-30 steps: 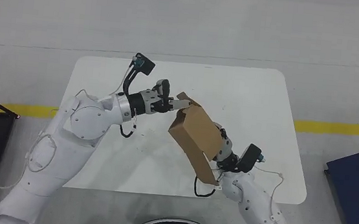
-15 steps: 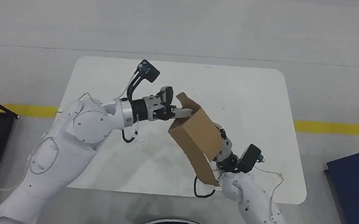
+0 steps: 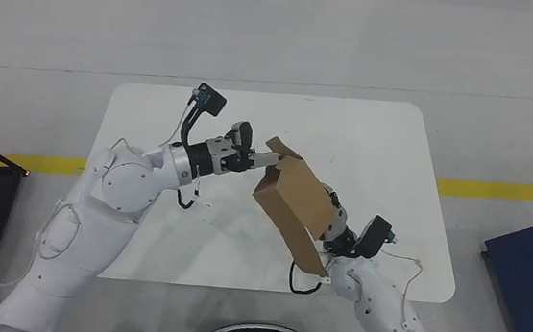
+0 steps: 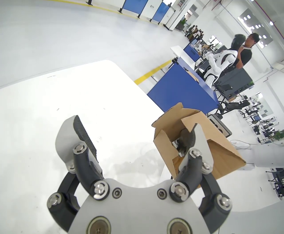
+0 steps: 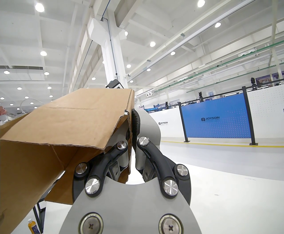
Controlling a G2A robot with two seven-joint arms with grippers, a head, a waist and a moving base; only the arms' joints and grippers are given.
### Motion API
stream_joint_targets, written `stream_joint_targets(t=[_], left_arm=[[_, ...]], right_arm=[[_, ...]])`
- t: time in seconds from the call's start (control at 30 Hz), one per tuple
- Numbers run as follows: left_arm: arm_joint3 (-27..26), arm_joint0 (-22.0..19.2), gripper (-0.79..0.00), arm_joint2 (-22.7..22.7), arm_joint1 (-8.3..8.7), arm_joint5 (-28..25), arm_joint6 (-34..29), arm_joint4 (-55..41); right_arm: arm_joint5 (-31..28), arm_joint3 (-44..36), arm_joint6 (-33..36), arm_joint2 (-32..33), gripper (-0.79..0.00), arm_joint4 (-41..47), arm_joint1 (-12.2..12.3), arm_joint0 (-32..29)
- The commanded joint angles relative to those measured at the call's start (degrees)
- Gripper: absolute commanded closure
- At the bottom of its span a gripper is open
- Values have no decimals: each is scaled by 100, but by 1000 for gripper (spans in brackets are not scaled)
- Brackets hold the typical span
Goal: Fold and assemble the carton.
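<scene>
Right gripper: jaws nearly closed, clamped on one side wall of the carton, one pad inside the wall and one outside. Left gripper: jaws spread wide, nothing gripped; one fingertip sits at the carton's open end, against or just inside a flap, contact not certain; the other finger stands clear over bare table. Carton: brown corrugated board, part-formed into a long box, held tilted above the table near its middle. Its upper end, with loose flaps standing open, faces the left gripper. Its lower end, also unclosed with one long flap hanging, points to the near edge by the right gripper. Table: white, rounded corners; faint scuff marks on the surface under the left arm. Surroundings: pale floor with a yellow line running past the table's right edge; blue partition beyond the table's corner.
</scene>
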Motion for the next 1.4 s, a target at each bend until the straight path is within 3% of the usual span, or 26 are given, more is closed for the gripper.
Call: stream_joint_targets(t=[0.0, 0.13, 0.23, 0.37, 0.87, 1.0, 1.1, 1.17, 1.23, 1.37], left_arm=[[153, 82, -785, -146, -14, -83, 211, -864], [515, 234, -785, -522, -9, -123, -264, -3039], [876, 177, -785, -602, 5, 793, -1325, -4735], [1299, -128, -785, -651, 28, 1971, -2272, -5716], [1331, -179, -785, -611, 35, 2177, -2255, -5637], [1405, -209, -785, -465, -43, 2392, -2342, -6663], [1563, -289, -785, -426, -71, 2859, -2457, -7288], [1689, -366, -779, -394, -75, 3437, -2624, -7694], [1915, -423, -739, -367, -89, 4075, -2770, -8291], [2260, -633, -686, -256, -118, 4793, -2568, -8731]], right_arm=[[159, -11, 113, 26, 0, -65, -2, 17], [433, 55, 12, -3, 0, -432, -10, 45], [400, 222, -180, -8, 0, -513, -16, 105], [362, 422, -359, -35, 0, -631, -27, 219], [571, 563, -348, 40, 0, -888, -15, 306], [419, 468, -113, 4, 0, -844, -17, 311], [446, 470, -157, 42, 0, -979, -1, 312], [505, 471, -229, 70, 0, -1104, 11, 299], [527, 458, -254, 85, 0, -1226, 23, 291], [676, 398, -193, 77, 0, -1470, 36, 271]])
